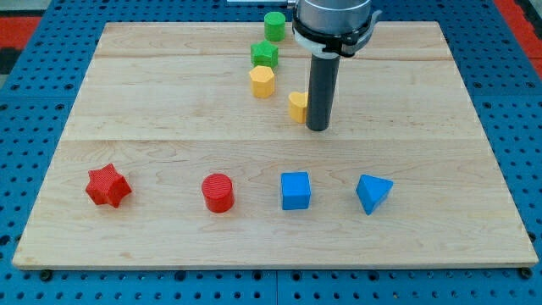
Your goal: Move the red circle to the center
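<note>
The red circle [218,192] stands near the view's bottom, left of the middle of the wooden board [152,93]. My tip [318,128] rests on the board near its centre, well above and to the right of the red circle. A yellow block [297,106] sits right against the rod's left side, partly hidden by it.
A red star [107,185] lies at the bottom left. A blue cube [295,191] and a blue triangle [373,194] lie right of the red circle. A yellow hexagon [262,82], a green star [264,55] and a green cylinder [273,25] line up at the top.
</note>
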Tool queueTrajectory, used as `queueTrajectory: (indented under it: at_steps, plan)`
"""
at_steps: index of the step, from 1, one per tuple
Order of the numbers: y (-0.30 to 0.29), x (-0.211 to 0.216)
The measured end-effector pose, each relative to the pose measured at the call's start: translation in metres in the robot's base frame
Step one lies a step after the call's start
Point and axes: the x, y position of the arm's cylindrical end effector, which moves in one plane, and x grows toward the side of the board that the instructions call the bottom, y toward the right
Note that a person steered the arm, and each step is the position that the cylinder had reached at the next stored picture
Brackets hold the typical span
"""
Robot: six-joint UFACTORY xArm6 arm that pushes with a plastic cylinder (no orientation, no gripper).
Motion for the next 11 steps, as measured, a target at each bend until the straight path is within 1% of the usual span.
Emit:
queueTrajectory:
  at_steps: [1,2,3,4,5,6,7,8,9,10,11]
  plan:
    - [-0.002,0.004]
    - [-0.044,0.004]
    - [-0.099,0.029]
    - [-0.121,0.071]
    - [-0.12,0.118]
    - [-0.121,0.123]
    - [-0.082,0.126]
    - [-0.071,0.171]
    - [-0.123,0.181]
    - [-0.176,0.181]
    - [-0.161,0.147]
